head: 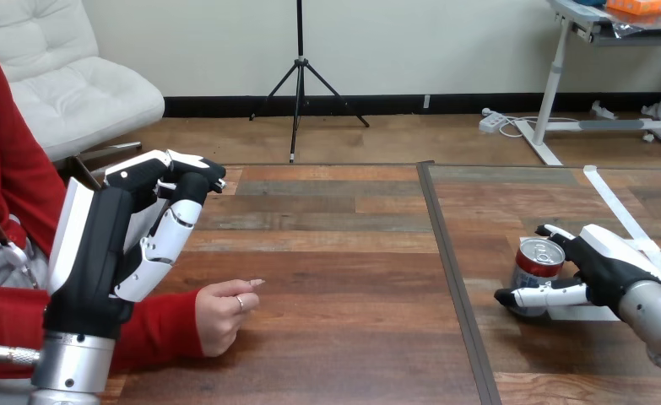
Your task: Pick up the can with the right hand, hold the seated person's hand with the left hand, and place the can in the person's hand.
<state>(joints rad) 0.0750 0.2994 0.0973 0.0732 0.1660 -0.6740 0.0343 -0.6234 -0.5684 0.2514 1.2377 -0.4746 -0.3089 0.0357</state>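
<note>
Right hand [607, 272] first: it sits low on the right part of the worktop [344, 253], open around the can [539, 261]. Its thumb lies across the front of the can near the base, and its fingers reach round the far side, so the can stands between them, not yet clasped. The can stands upright on the wood with its silver top showing, just right of the dark seam [446, 253] that runs across the boards. A strip of white tape [615, 205] lies slantwise on the worktop beyond that hand.

Over on the left, the robot's left hand [99, 245] is raised, standing upright on its silver forearm with the white back shell turned outward. Its fingers are loosely bent forward at the top and it has hold of nothing.

Below and just right of it, the person's hand [224, 314] rests on the worktop in a loose fist at the end of a red sleeve. The two hands stand apart, not touching, and the can is well away from both, across the seam.
</note>
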